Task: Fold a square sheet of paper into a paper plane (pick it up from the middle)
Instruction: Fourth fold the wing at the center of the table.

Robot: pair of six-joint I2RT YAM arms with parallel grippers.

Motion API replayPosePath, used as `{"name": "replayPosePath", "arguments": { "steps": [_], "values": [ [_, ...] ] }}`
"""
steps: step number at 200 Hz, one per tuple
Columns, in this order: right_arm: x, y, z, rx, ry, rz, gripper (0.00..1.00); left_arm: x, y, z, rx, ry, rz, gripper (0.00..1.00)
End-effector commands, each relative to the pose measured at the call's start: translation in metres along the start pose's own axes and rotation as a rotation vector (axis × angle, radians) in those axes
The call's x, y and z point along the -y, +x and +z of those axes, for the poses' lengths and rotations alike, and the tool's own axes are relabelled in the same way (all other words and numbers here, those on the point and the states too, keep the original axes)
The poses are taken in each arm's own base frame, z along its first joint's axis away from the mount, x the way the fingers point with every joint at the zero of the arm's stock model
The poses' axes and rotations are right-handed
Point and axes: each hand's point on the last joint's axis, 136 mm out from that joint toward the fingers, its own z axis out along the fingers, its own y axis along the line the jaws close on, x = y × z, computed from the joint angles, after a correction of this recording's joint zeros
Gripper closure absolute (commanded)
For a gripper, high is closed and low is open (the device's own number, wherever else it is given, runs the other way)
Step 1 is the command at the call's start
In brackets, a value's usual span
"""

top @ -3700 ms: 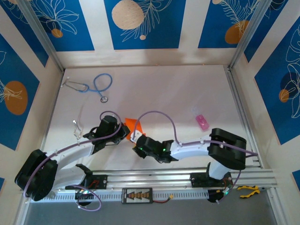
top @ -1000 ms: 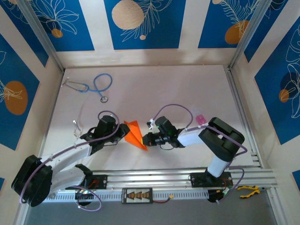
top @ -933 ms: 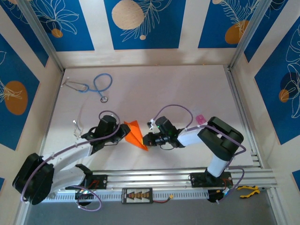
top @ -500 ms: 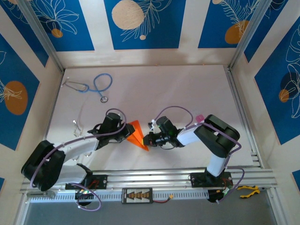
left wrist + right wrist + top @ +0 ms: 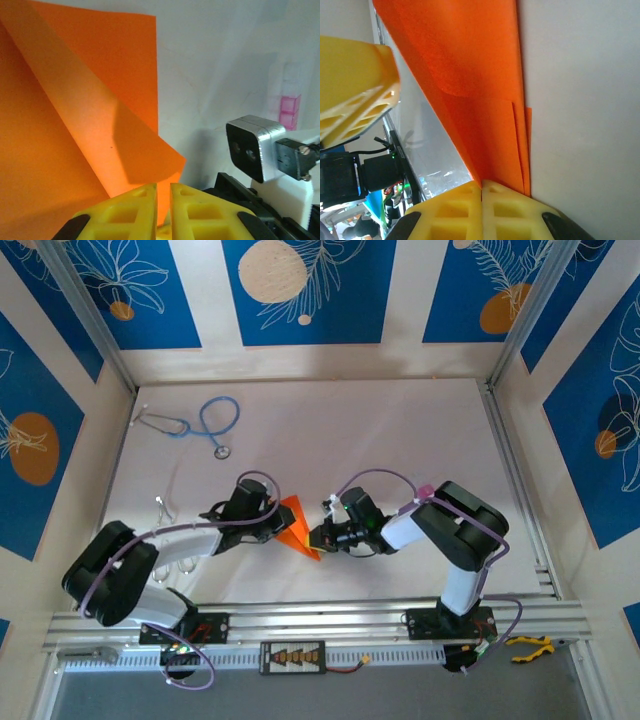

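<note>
Top external, right jaws pinching orange paper (image 5: pixel 296 526) edge, left jaws narrow on corner, bare table (image 5: pixel 400 430) beyond

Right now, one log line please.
left hand: pinches folded orange paper | right hand: shut on same paper | phase: mid-fold

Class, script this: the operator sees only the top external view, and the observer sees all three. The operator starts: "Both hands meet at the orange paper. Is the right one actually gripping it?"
Observer: Yes. The right hand has its fingers pressed together, and the narrow end of the orange paper runs into their seam.
Operator: And the left?
Observer: The left hand has its fingers close, with orange showing in the thin slit between them. I cannot confirm a firm pinch.
Operator: Is the paper flat?
Observer: No, it is folded. Stepped layer edges lie beside the right fingers.
</note>
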Motion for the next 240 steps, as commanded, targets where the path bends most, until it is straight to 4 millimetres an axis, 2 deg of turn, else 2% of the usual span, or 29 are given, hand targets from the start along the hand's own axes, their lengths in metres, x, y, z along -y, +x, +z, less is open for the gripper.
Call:
{"name": "replayPosePath", "arguments": {
  "steps": [1,92,127,148,163,200,240],
  "values": [
    [0.004,0.006,0.0,-0.034,-0.017,0.038,0.99,0.018,-0.001,0.006,-0.012,0.044,0.048,0.86],
    [0.011,0.003,-0.005,-0.015,-0.026,0.08,0.99,0.017,-0.002,0.016,0.001,0.032,0.063,0.84],
    [0.013,0.002,-0.007,-0.011,-0.021,0.096,0.99,0.003,-0.011,-0.005,0.1,-0.047,0.068,0.84],
    [0.014,0.001,-0.007,-0.01,-0.014,0.1,0.99,-0.012,-0.014,-0.02,0.155,-0.098,0.051,0.88],
    [0.014,0.0,-0.007,-0.008,-0.015,0.102,0.99,-0.022,-0.011,-0.024,0.152,-0.135,0.043,0.9],
    [0.013,-0.001,-0.006,-0.009,-0.018,0.108,0.99,-0.032,0.003,-0.01,0.063,-0.157,0.029,0.95],
    [0.012,-0.002,-0.007,-0.01,-0.025,0.109,0.99,-0.042,0.01,-0.001,0.018,-0.189,0.022,0.96]
  ]
}}
